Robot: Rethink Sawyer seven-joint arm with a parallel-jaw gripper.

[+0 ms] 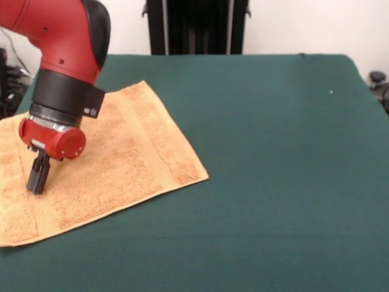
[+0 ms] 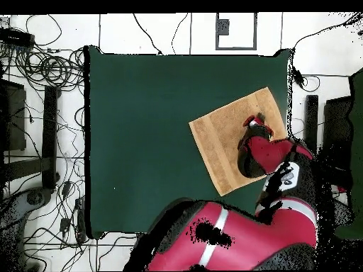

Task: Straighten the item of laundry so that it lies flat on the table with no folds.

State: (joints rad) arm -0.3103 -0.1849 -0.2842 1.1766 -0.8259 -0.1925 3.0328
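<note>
The orange-tan towel (image 1: 121,158) lies spread out at the left of the green table (image 1: 273,170) in the front view, with its left end cut off by the picture's edge. Band stripes run near its ends. No clear fold shows. My gripper (image 1: 37,179) points down over the towel's left part, its black fingers (image 1: 36,173) together and their tips at the cloth's surface. In the overhead view the towel (image 2: 223,142) lies turned at an angle near the table's right edge (image 2: 286,85), and the gripper (image 2: 257,119) is over its right part. The arm hides some of the towel there.
The red arm (image 1: 61,55) comes down at the upper left of the front view. The black pedestal (image 1: 194,27) stands behind the table's far edge. Cables (image 2: 42,71) lie on the floor around the table in the overhead view.
</note>
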